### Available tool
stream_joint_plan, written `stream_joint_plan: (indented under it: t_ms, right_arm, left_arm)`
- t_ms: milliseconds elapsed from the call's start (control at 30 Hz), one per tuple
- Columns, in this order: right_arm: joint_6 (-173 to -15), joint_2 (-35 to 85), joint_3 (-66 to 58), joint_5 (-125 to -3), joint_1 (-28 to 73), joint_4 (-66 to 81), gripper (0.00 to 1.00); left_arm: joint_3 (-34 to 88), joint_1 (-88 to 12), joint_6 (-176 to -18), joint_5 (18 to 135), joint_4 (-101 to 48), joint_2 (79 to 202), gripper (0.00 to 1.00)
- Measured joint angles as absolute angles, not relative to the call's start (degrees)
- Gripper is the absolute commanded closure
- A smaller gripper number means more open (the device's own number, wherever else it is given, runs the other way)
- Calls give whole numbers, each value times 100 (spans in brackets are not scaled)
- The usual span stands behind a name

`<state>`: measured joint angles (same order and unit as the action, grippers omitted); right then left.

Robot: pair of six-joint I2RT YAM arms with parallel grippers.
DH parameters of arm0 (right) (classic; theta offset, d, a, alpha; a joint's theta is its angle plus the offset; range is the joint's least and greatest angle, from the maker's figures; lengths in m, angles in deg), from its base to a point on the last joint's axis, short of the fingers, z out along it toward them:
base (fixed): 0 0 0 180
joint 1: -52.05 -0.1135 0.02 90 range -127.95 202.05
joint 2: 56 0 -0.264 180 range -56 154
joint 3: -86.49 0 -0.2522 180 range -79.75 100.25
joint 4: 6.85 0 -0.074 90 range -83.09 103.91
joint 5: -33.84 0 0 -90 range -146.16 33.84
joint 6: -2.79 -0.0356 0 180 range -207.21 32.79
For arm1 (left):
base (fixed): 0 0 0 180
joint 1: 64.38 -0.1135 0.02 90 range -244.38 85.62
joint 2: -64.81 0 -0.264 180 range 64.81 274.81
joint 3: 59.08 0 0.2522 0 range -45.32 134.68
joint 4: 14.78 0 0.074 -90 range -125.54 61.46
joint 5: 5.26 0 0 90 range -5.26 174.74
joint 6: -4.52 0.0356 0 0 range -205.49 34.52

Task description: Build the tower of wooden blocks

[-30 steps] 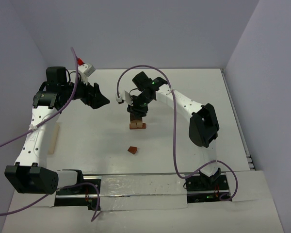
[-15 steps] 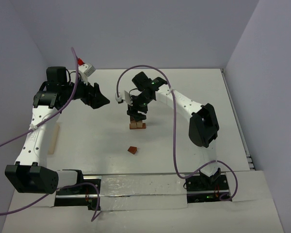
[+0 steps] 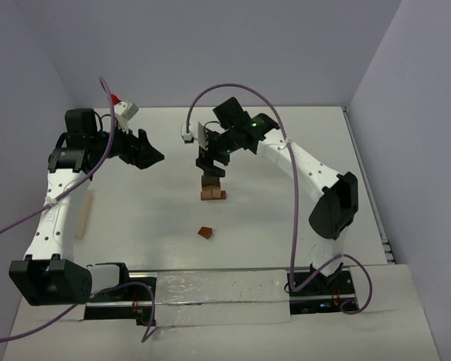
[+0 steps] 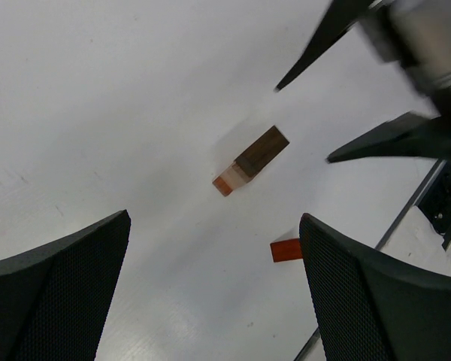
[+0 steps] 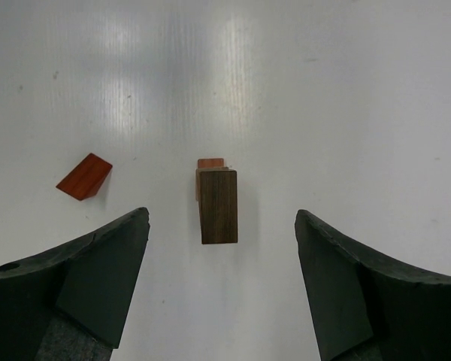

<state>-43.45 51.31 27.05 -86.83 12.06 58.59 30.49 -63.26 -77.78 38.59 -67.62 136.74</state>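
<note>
Right hand [image 5: 222, 214] spread, dark cuboid [image 5: 216, 207] atop tower [image 3: 213, 192] (red wedge [image 5: 85, 177] apart)

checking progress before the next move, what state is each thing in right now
wood block tower, standing, dark block topmost
loose reddish wedge, lying apart from the tower, not stacked
left gripper, open, holding nothing
right gripper, open over the tower, holding nothing

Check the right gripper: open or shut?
Open: the right gripper has its fingers wide apart, clear of the dark block on both sides.
</note>
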Motion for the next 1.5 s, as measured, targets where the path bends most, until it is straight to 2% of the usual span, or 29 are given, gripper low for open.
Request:
stream_joint_plan:
  t_ms: [133,233,433,633,833,1133,1300,1500]
  right_arm:
    - [-4899,4180,2169,-8599,1227,5142,9]
    - [-5507,3507,1706,-8495,1320,4584,0]
    - [-6886,2618,279,-8283,2050,3395,0]
    - [-8077,2540,-874,-7495,2928,3119,7]
    - [-8925,2373,-1696,-6718,2937,2511,6]
    - [-9706,2696,-2059,-6310,2847,2142,6]
    - [-9952,3168,-2051,-6330,2695,2109,6]
    - [-10137,3495,-1999,-6451,2629,2132,6]
  left_arm:
    - [2564,-6328,-7875,4181,-6639,13411,1]
    - [2279,-6327,-8082,4348,-6485,13274,1]
    - [1658,-6306,-7929,4206,-6372,13347,1]
    - [544,-5454,-8439,5575,-5783,13146,1]
    - [271,-5103,-9011,6560,-5259,13193,1]
    - [445,-4600,-9500,6962,-4955,14089,24]
    - [620,-4562,-9706,6938,-4849,14588,30]
    - [776,-4534,-9937,6678,-4710,15000,42]
